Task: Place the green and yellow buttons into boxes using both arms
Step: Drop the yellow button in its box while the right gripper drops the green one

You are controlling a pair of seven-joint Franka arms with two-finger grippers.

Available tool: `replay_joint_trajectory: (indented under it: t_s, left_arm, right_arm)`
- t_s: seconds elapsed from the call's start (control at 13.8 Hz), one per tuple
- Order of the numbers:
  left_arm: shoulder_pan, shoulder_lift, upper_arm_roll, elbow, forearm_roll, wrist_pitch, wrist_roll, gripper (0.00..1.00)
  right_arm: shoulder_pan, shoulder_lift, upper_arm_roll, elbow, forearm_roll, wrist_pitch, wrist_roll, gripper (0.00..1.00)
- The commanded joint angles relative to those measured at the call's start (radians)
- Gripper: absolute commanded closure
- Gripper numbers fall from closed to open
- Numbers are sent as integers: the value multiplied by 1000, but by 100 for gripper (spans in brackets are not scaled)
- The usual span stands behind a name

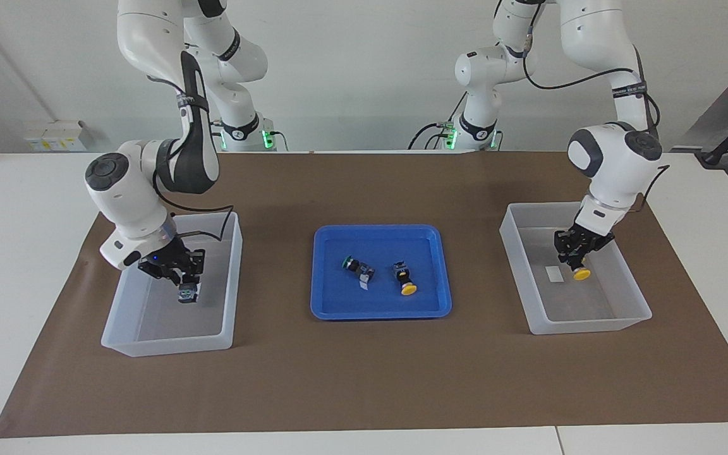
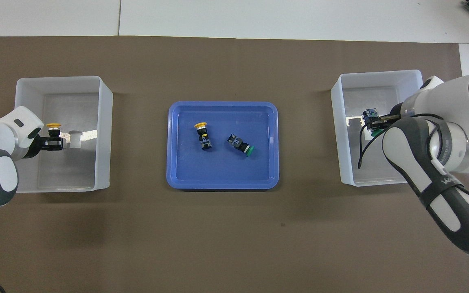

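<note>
Both hands holding push-buttons inside the translucent white plastic bins.

Left hand (image 1: pixel 577 260) is gripping a yellow-capped button (image 1: pixel 582 273) in its bin (image 1: pixel 629 319); right hand (image 1: pixel 182 278) is gripping a green-capped button (image 1: pixel 188 294) in its bin (image 1: pixel 168 344); two more are lying in the shallow blue tray (image 1: pixel 339 309).

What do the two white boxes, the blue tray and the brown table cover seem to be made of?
The two large translucent white boxes look like smooth plastic: the brown shows faintly through their walls. The shallow blue tray seems glossy moulded plastic with rounded corners. The flat matte brown cover is probably paper, possibly thin mat.
</note>
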Motion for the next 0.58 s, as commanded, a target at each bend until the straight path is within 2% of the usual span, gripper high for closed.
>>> replay_joint_trajectory:
  t_s: [0.0,0.07,0.15,0.22,0.29,0.44,0.51]
  left_arm:
    - [36,22,-11,-25,-8,68,33,99]
    - [36,22,-11,-25,-8,67,29,89]
    - [36,22,-11,-23,-8,67,21,61]
    - [34,22,-11,-20,-8,67,18,28]
    - [33,24,-11,-13,-8,61,18,3]
    - [23,27,-11,41,-8,24,19,0]
    - [22,25,-11,93,-8,-48,18,0]
  right_arm:
    - [-14,-18,14,-13,0,10,-15,0]
    - [-5,-22,14,-4,0,-1,-14,0]
    - [1,-33,25,10,0,-13,-12,0]
    - [13,-45,36,37,6,-44,-11,0]
    - [45,-44,54,83,12,-79,-6,0]
    - [136,-30,56,145,14,-89,46,0]
    - [194,-27,56,148,16,-66,79,0]
